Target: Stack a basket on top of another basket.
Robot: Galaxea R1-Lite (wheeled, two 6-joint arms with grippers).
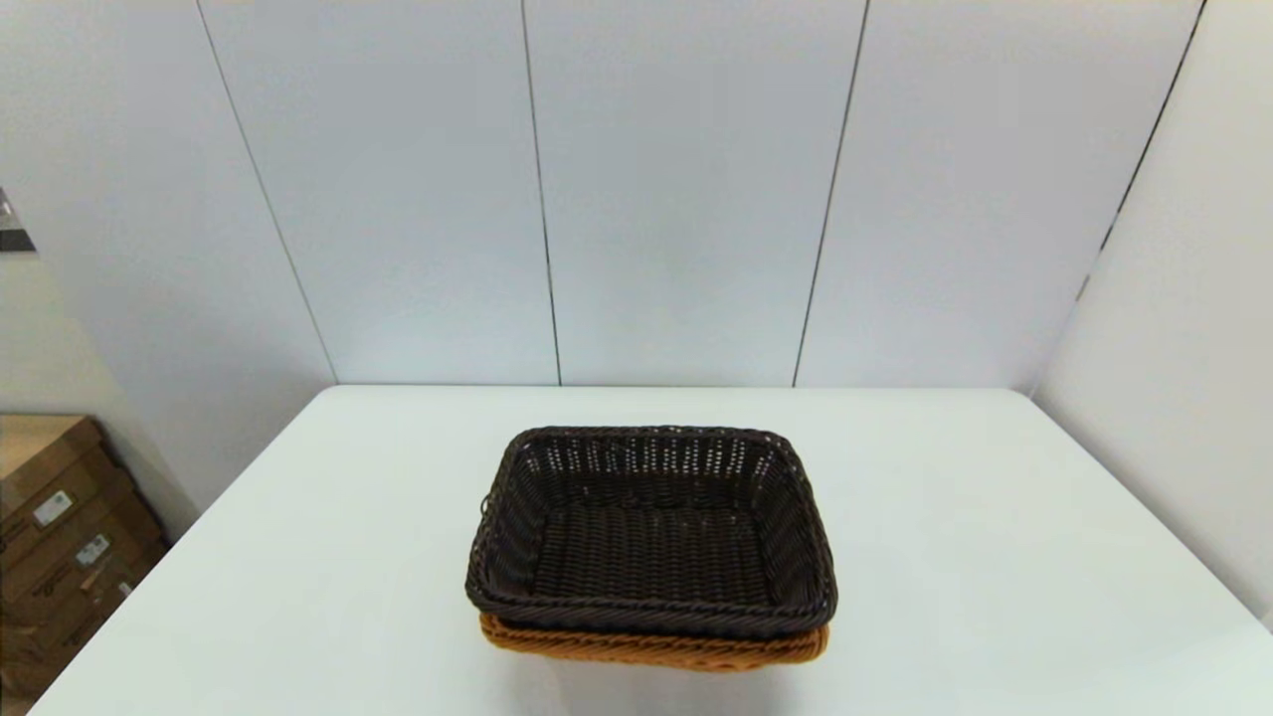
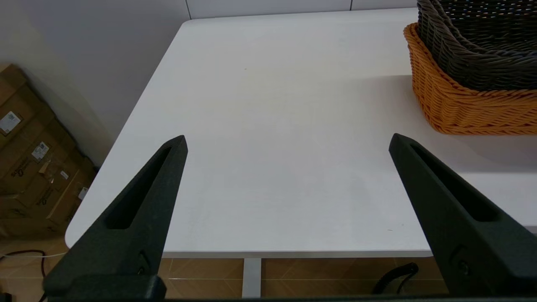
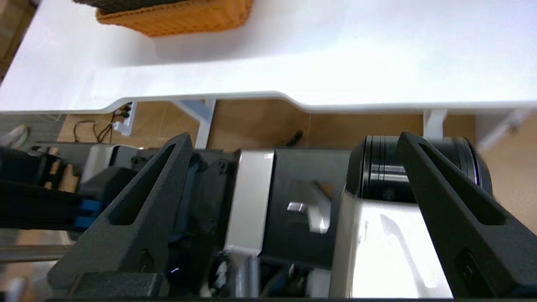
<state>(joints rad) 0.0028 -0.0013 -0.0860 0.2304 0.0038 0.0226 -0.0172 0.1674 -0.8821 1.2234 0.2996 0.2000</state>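
Nearest, the left gripper (image 2: 287, 142) is hanging wide and empty off the white surface's (image 1: 298, 557) near edge; the right gripper (image 3: 293, 140), also wide, is sitting below it. Beyond, the dark brown woven wicker rectangular basket (image 1: 651, 532) is nesting inside the orange-tan wicker basket (image 1: 651, 648), rims aligned, nearer the left gripper. Stacking looks complete.

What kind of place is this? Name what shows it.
Probably a lab or test room, not a home: a bare white table boxed in by plain white wall panels, with stacked cardboard boxes on the floor beside it.
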